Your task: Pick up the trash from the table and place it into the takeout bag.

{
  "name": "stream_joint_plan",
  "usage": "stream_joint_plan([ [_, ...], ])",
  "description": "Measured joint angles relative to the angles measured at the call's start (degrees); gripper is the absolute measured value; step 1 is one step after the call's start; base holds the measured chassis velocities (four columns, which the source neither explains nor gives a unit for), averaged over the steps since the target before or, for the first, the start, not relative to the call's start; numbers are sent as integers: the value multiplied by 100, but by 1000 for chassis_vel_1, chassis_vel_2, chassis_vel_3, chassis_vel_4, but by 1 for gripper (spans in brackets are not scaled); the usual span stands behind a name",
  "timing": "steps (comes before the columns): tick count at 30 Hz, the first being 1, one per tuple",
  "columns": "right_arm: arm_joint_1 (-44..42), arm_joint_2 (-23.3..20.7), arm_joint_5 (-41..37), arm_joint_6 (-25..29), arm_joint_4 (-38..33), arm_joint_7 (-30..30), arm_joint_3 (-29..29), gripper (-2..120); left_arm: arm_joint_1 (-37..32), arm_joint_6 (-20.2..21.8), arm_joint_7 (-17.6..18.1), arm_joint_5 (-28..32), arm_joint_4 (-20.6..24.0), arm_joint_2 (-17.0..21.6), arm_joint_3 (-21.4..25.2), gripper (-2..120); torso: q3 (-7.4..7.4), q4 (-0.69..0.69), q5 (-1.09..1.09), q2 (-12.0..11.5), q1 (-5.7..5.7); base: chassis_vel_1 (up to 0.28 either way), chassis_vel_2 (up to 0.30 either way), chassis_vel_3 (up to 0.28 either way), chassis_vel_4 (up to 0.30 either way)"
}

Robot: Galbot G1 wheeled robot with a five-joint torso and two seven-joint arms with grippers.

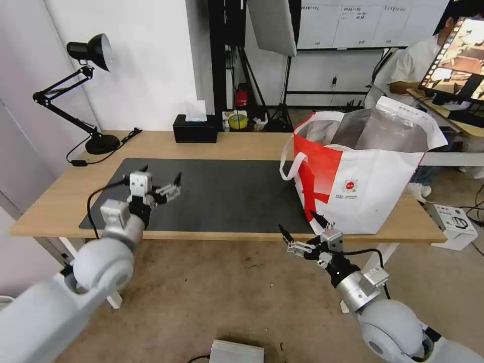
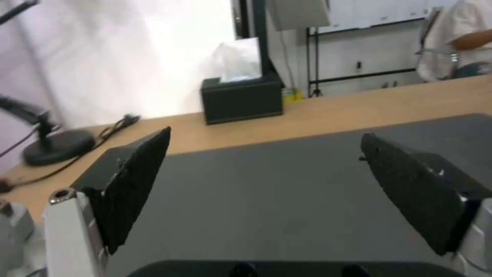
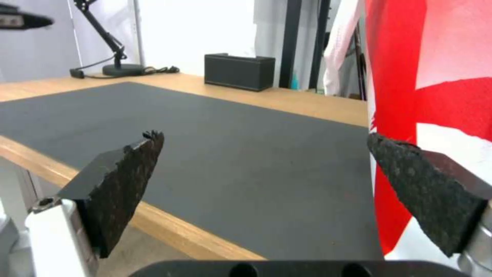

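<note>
Head view: white-and-red takeout bag [image 1: 360, 174] stands upright.

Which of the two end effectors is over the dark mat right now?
The left end effector, open and empty, over the dark grey mat's left part. The right end effector, also open, sits off the table's front edge beside the takeout bag.

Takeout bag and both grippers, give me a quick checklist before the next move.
1. Takeout bag upright on the table, mouth open: ok.
2. Left gripper open, nothing held, over the mat: ok.
3. Right gripper open, nothing held, at the table's front edge beside the bag: ok.
4. Trash visible on the mat to grab: not ok.
5. Bag contents: cannot tell.
</note>
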State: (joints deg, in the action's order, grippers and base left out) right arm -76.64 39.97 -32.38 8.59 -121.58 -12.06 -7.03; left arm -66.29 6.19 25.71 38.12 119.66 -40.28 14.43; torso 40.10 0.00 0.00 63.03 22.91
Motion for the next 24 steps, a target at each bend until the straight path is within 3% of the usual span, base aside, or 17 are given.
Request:
stream_joint_plan([
  [6,0,0,0,0,0,0,0,100,-1102,-169,-82,-228,236,-344,668,100,0,0,0,0,0,0,0,0,0],
  [12,0,0,0,0,0,0,0,100,-1681,-242,-89,-227,506,-607,940,100,0,0,1,0,0,0,0,0,0],
  [24,0,0,0,0,0,0,0,100,-2228,-313,-167,-438,732,-913,1170,100,0,0,1,0,0,0,0,0,0],
])
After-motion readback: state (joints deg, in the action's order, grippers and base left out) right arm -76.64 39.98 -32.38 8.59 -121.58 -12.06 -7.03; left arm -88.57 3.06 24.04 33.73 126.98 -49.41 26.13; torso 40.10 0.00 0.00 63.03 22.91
